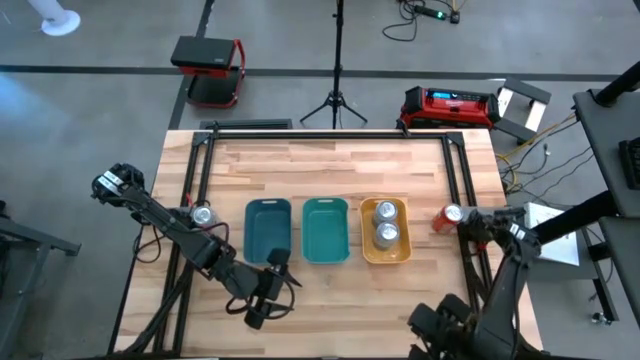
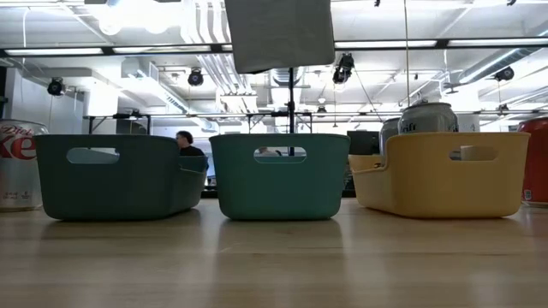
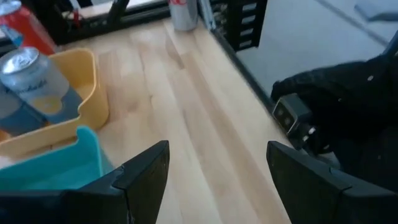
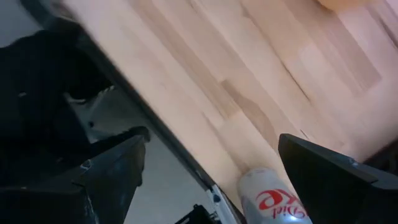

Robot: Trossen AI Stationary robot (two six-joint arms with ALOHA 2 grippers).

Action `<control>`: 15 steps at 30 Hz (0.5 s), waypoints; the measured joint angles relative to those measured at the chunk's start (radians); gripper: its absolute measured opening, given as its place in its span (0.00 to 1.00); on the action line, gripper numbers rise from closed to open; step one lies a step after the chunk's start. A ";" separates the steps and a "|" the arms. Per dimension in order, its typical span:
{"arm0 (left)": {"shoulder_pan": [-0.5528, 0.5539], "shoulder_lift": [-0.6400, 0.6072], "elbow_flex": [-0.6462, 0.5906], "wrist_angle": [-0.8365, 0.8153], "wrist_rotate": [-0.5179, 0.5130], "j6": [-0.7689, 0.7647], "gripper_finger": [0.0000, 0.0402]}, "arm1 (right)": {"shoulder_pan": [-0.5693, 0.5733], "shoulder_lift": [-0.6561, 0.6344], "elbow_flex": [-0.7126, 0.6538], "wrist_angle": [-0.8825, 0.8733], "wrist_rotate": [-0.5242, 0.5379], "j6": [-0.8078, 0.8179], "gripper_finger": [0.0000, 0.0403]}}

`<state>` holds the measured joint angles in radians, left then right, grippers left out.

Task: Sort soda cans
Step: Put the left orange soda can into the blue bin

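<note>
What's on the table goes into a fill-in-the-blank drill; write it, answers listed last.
The yellow tray holds ___ silver cans. The can standing just outside that tray, on the right arm's side, is ___. The left claw hangs with its fingers ___.
Answers: two; red; open.
</note>
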<state>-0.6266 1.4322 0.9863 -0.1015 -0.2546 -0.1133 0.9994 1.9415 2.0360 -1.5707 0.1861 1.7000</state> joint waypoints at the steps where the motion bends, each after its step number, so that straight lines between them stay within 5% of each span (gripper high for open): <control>1: -0.003 0.000 0.000 0.020 0.000 0.001 0.63 | 0.007 0.000 -0.019 -0.001 0.001 0.024 0.90; 9: -0.029 0.004 0.000 0.084 -0.018 -0.008 0.63 | 0.031 0.000 -0.171 0.034 0.013 0.121 0.90; 15: -0.062 0.003 0.000 0.020 -0.206 -0.156 0.63 | -0.024 0.000 -0.270 0.127 0.138 -0.021 0.90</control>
<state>-0.6889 1.4351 0.9863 -0.0814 -0.4611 -0.2696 0.9754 1.9415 1.7657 -1.4432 0.3241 1.6794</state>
